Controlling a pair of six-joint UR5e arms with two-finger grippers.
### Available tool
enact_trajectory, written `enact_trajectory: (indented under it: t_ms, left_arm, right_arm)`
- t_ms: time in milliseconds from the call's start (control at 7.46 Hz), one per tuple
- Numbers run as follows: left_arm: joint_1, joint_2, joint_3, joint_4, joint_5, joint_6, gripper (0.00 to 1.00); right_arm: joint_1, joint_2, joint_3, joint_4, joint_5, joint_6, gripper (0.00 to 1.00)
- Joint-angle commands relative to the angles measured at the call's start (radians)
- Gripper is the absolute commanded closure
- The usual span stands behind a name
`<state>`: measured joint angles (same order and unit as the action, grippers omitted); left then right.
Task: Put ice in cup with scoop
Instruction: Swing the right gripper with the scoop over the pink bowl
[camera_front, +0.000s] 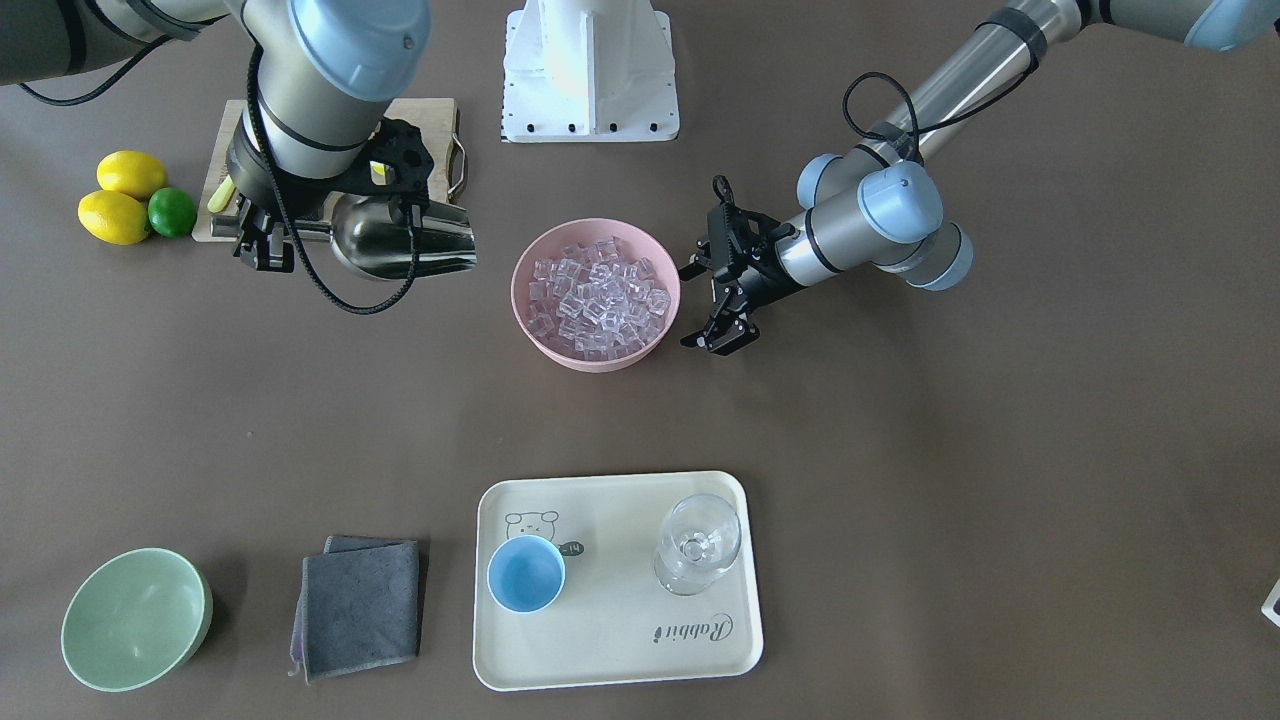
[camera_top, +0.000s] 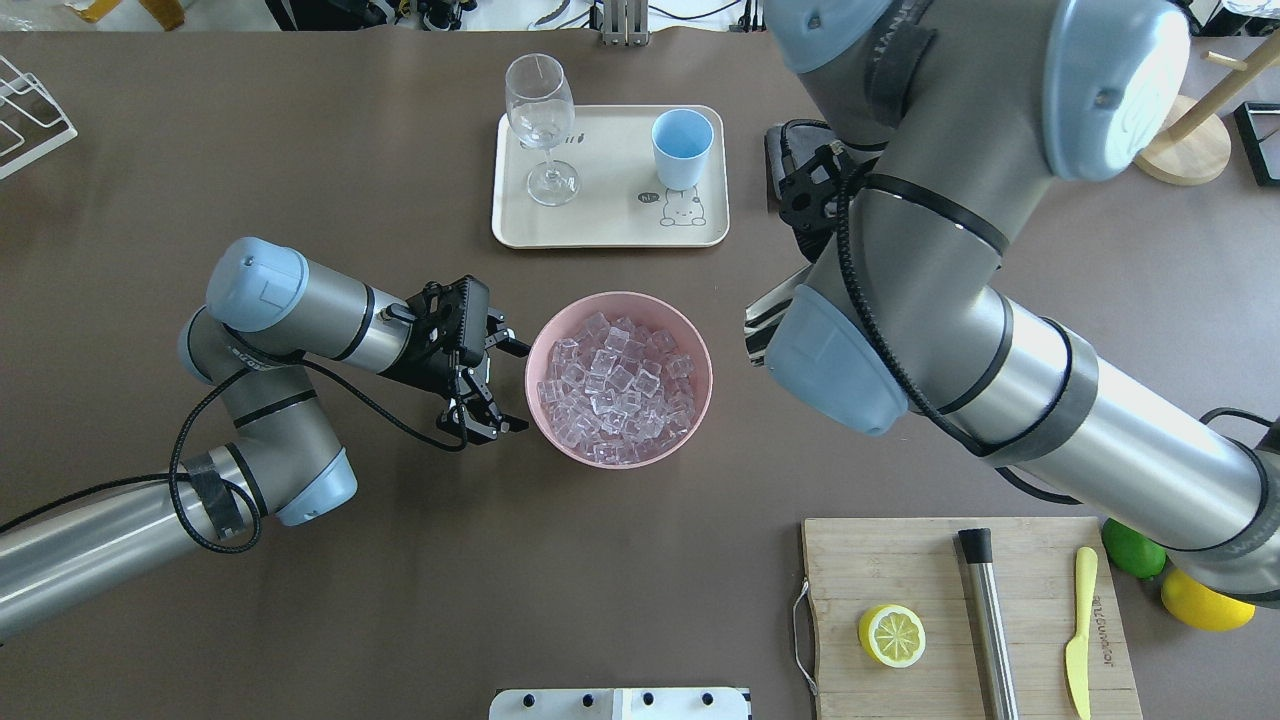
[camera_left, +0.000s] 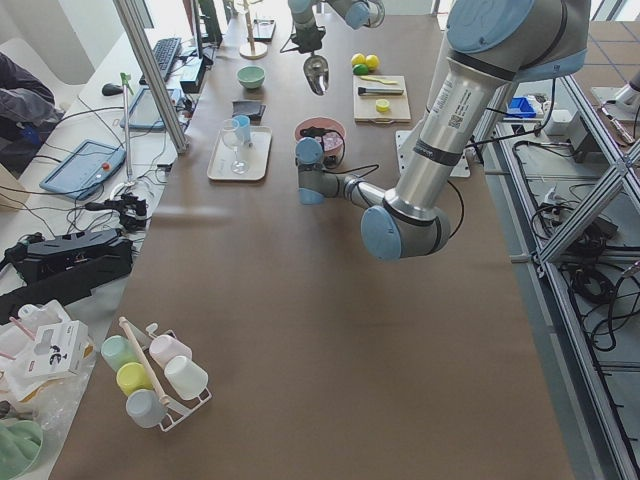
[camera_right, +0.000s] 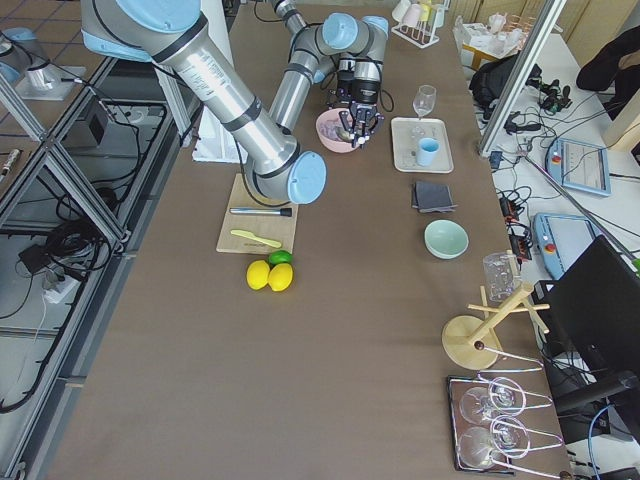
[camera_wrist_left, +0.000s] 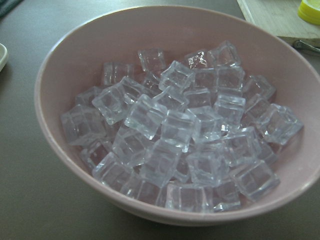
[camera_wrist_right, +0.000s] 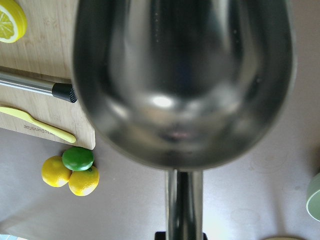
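The ice (camera_front: 600, 297) fills a pink bowl (camera_front: 530, 262) at mid-table, and it also shows in the overhead view (camera_top: 620, 388) and close up in the left wrist view (camera_wrist_left: 185, 135). The light-blue cup (camera_front: 526, 573) stands empty on a cream tray (camera_front: 620, 650). My right gripper (camera_front: 262, 245) is shut on the handle of the steel scoop (camera_front: 400, 240) and holds it in the air, to the side of the bowl. The scoop's trough (camera_wrist_right: 182, 75) is empty. My left gripper (camera_top: 512, 388) is open and empty, right beside the bowl's rim.
A clear stemmed glass (camera_front: 700, 543) shares the tray. A pale green bowl (camera_front: 135, 618) and a grey cloth (camera_front: 360, 605) lie beside the tray. A cutting board (camera_top: 900, 560) holds a lemon half, a steel cylinder (camera_top: 988, 620) and a yellow knife. Lemons and a lime (camera_front: 172, 212) lie beyond it.
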<state>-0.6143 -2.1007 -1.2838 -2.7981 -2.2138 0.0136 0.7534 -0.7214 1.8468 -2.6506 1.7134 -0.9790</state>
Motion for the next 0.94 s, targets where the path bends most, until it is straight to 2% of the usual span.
enact_trajectory:
  t_ms: [0, 268, 670, 804]
  left_arm:
    - [-0.002, -0.002, 0.001, 0.002, 0.005, -0.003, 0.02]
    - [0.001, -0.010, 0.001, 0.000, 0.005, -0.003, 0.02]
    - [0.010, -0.022, 0.001, 0.000, 0.022, -0.006, 0.02]
    - [0.011, -0.024, 0.003, 0.002, 0.026, -0.006, 0.02]
  right_arm:
    - [-0.063, 0.098, -0.098, -0.061, -0.061, 0.091, 1.00]
    - [-0.068, 0.172, -0.191, -0.110, -0.098, 0.143, 1.00]
    - [-0.162, 0.256, -0.300, -0.164, -0.124, 0.273, 1.00]
    - [-0.198, 0.260, -0.296, -0.192, -0.129, 0.330, 1.00]
